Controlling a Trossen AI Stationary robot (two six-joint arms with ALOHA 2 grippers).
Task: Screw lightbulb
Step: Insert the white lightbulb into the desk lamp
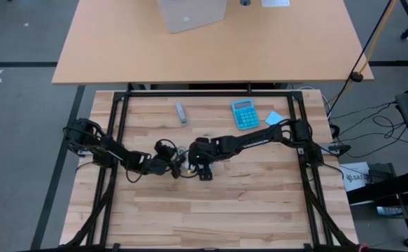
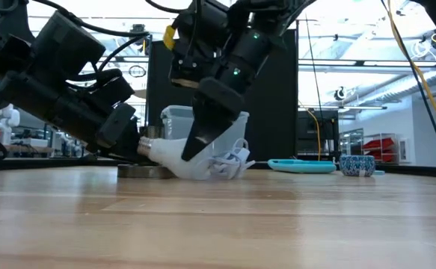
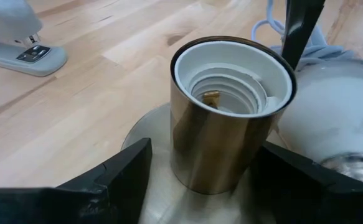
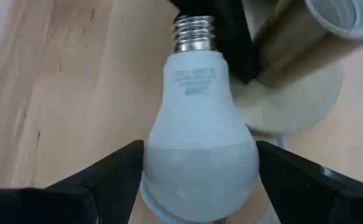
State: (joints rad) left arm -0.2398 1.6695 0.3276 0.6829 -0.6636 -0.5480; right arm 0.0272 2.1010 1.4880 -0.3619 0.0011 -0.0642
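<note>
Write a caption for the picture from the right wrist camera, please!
Right end effector straddles the white lightbulb, its screw end beside the empty brass socket.

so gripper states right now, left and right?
Left gripper: jaws part open around the brass socket, not gripping it.
Right gripper: jaws part open around the lightbulb, which lies tilted beside the socket.
</note>
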